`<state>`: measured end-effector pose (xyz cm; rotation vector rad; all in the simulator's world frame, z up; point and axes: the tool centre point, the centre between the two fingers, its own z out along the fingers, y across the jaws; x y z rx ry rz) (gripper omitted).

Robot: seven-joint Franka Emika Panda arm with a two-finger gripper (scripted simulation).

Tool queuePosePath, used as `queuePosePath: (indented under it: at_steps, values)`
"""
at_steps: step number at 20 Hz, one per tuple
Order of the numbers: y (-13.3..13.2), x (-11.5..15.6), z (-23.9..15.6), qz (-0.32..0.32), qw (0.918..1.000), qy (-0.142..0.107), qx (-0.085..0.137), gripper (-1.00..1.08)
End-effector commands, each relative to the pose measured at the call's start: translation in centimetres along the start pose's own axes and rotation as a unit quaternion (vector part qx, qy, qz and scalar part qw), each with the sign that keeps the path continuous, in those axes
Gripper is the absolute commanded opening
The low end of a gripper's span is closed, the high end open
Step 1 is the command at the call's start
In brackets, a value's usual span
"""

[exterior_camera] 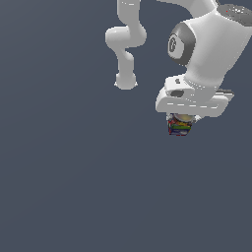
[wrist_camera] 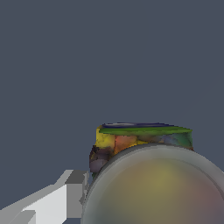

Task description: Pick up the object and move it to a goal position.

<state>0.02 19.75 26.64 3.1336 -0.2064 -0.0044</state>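
Observation:
The object is a tiny stubby can with red, green, yellow and blue bands and a pale top. It sits directly under the white hand, between the jaws of my gripper, which is shut on it. It is narrower than the hand above it. In the wrist view the object fills the lower part very close up, with its rounded pale top blurred towards the camera. One white finger presses against its side, and the other finger is hidden behind the can.
A plain dark grey surface fills both views. The arm's white links and base stand at the top of the exterior view.

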Motion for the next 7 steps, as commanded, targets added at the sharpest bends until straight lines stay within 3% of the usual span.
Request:
queuePosePath:
  at_steps: [1,7]
  values:
    - [-0.65,0.21,-0.76,0.001,1.0000,0.001,0.001,-1.00]
    - [-1.19,0.35,-1.21,0.000,1.0000,0.001,0.001,-1.00]
